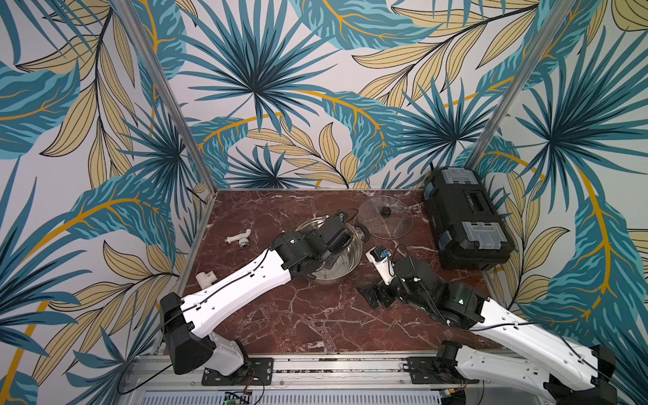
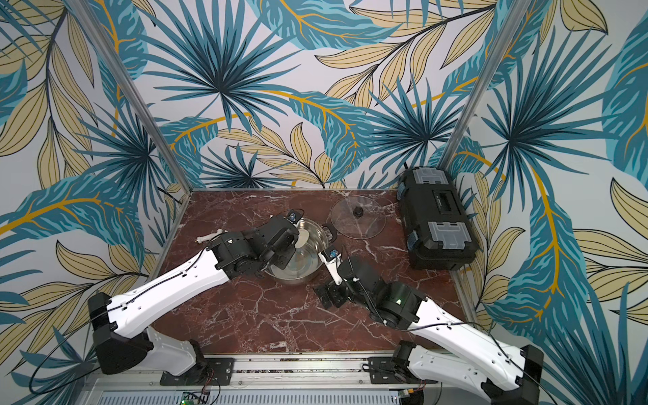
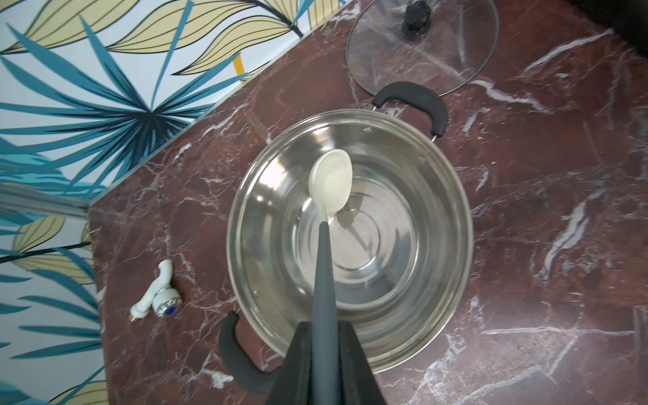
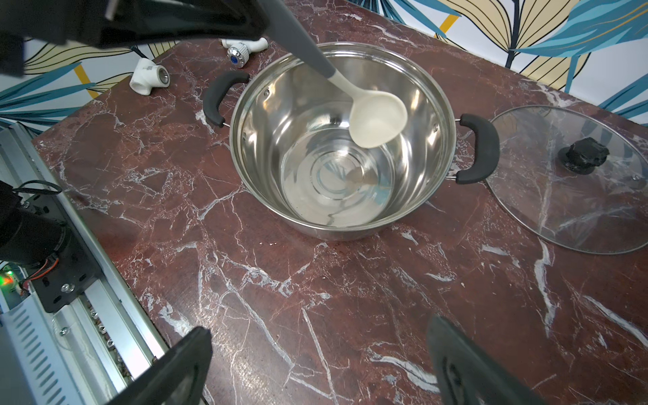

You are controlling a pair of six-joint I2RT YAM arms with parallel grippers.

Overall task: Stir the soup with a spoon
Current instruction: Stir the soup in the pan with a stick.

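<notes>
Cream spoon (image 3: 331, 182) over shiny pot (image 3: 420, 245)

A glass lid (image 1: 385, 222), black toolbox (image 1: 466, 217), white tap (image 1: 240, 240) and white elbow fitting (image 1: 206, 278) rest on the marble table (image 1: 298, 315).

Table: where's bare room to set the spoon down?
Bare: wide front patch of the table between pot, right gripper and near edge; back strip between pot, back wall and lid. Crowded: lid to toolbox at right; pipe fittings at left.

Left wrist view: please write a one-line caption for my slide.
The left tool shut on the spoon, its bowl over the bare pot.
</notes>
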